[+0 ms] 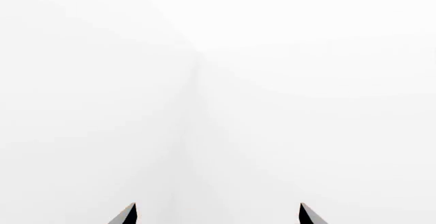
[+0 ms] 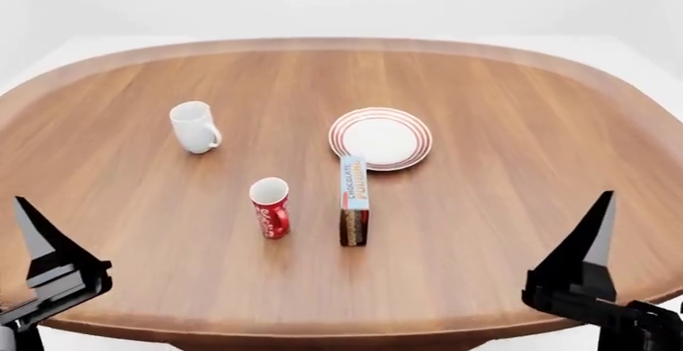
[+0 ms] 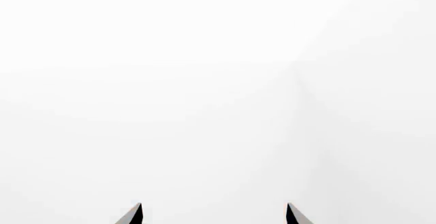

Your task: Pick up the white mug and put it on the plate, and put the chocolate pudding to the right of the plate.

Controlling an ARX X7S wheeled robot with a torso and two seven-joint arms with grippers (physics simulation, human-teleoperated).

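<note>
left wrist view: only blank white wall and the two dark tips of the left pincer (image 1: 217,215), set wide apart with nothing between them. no task thing shows here, so this camera gives no help in lining up a grasp yet.

head view: the white mug (image 2: 194,127) stands on the worktop (image 2: 513,207) at the far left, handle toward the plate (image 2: 381,138), well apart from it. the chocolate pudding (image 2: 354,200) stands on edge just in front of the plate, with the red cup (image 2: 270,207) near its left. a careless sweep could topple the narrow box or knock the cup. the mug's glossy wall could slip in a loose grip.

right wrist view: white wall again; the right pincer (image 3: 214,215) is spread wide and empty.
</note>
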